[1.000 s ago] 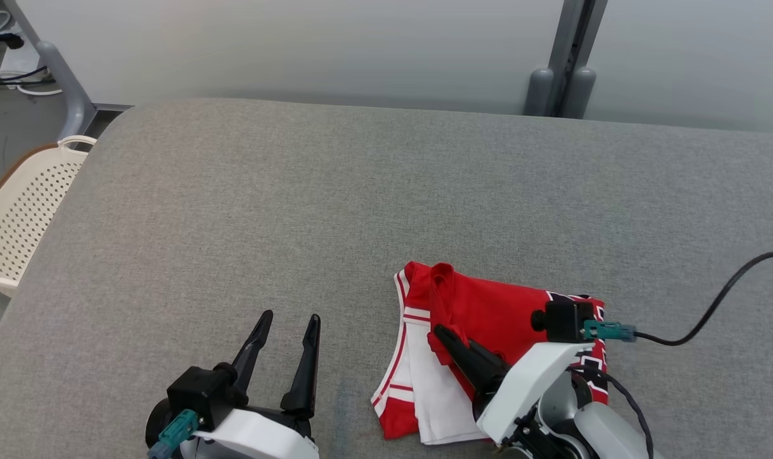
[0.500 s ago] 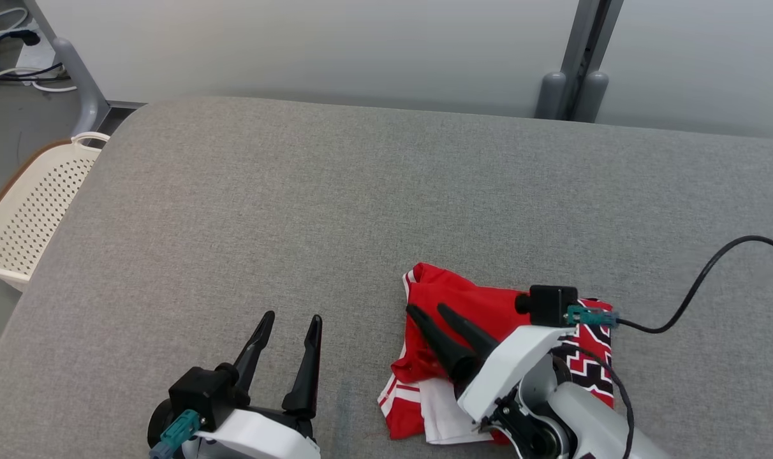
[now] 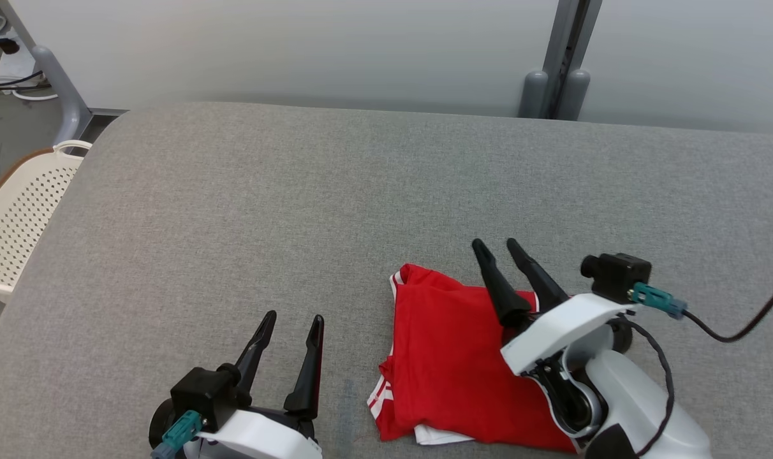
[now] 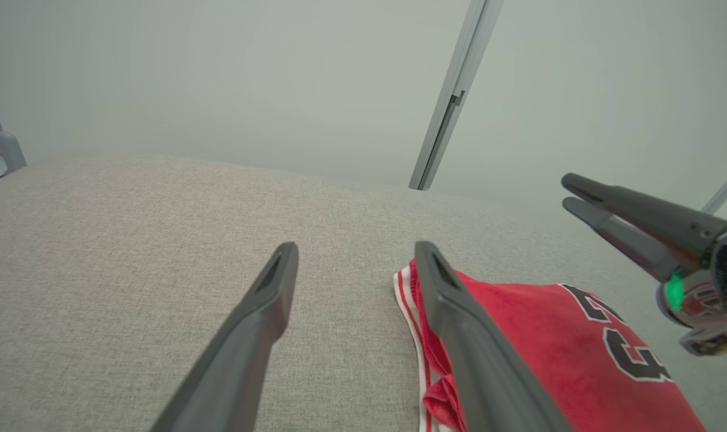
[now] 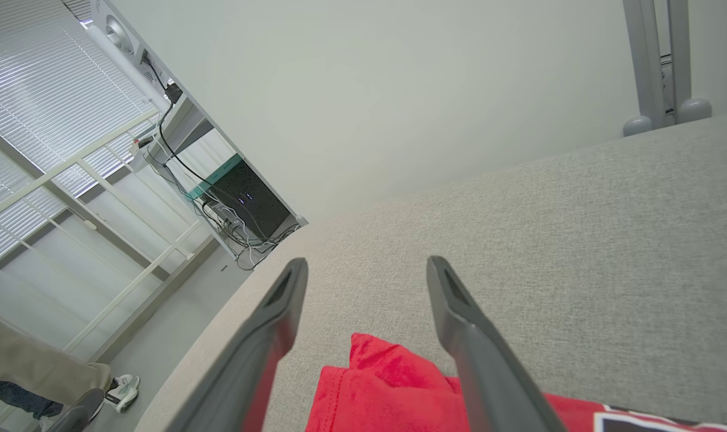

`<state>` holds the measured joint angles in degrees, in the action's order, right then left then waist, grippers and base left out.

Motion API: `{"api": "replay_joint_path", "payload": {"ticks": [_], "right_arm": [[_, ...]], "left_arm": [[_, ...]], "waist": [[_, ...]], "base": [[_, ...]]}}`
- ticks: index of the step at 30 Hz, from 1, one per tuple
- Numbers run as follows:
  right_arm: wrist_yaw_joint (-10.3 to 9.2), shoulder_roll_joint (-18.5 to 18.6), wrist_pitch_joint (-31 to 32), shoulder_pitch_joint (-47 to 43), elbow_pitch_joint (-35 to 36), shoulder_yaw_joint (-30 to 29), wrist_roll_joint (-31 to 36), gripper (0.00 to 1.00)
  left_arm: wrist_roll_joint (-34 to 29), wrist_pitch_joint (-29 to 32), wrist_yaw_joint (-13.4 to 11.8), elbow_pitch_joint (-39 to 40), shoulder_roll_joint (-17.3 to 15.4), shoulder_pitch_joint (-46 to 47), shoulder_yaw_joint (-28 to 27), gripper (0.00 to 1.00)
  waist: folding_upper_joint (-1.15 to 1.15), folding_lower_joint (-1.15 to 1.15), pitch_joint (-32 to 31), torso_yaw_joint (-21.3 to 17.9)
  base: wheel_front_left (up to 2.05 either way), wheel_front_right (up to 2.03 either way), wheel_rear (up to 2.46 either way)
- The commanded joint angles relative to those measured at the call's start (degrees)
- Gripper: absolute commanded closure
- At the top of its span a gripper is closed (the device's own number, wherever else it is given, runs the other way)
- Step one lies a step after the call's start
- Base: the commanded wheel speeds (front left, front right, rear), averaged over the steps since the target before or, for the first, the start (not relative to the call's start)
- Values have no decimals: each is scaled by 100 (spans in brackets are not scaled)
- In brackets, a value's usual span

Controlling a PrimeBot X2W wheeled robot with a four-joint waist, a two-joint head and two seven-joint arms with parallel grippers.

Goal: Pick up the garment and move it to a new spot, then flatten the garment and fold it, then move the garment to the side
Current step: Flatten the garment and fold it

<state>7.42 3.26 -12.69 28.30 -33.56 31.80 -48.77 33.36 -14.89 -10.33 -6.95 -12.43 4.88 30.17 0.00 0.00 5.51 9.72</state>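
You'll find the red garment folded into a rough rectangle (white striped trim along its left edge, black numerals on top), lying flat on the grey table near the front edge.

Garment on table — basket off its left edge.

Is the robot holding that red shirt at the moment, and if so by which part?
Nothing is held. The right gripper hangs above the red garment, jaws open and empty; the left gripper, also open, is beside it.
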Motion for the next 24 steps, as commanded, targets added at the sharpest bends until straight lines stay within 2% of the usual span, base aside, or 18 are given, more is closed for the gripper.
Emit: {"api": "replay_joint_path", "payload": {"ticks": [1, 9, 17, 18, 19, 24], "right_arm": [[13, 61, -57, -148, 53, -163, 151, 0], [13, 186, -159, -653, 585, -793, 1044, 0], [13, 141, -185, -1286, 1045, -1043, 1714, 0], [13, 110, -130, -1436, 1098, -1079, 1800, 11], [13, 95, -109, -1493, 1129, -1103, 1816, 16], [13, 57, -138, -1713, 1189, -1325, 2057, 3]], "left_arm": [[-43, -27, -12, 8, -37, -2, -8, 0], [-51, -11, -22, -16, -63, -45, 53, 0], [-25, -4, -9, -34, -78, -66, 90, 0], [-20, 8, 1, -44, -86, -62, 108, 0], [-19, 12, 5, -46, -88, -57, 115, 0], [-11, 21, -18, -54, -118, -85, 132, 0]], "waist": [[0, 0, -8, -19], [0, 0, -63, -70], [0, 0, -116, -58], [0, 0, -130, -42], [0, 0, -138, -30], [0, 0, -189, 0]], "base": [[0, 0, 0], [0, 0, 0], [0, 0, 0], [0, 0, 0], [0, 0, 0], [0, 0, 0]]}}
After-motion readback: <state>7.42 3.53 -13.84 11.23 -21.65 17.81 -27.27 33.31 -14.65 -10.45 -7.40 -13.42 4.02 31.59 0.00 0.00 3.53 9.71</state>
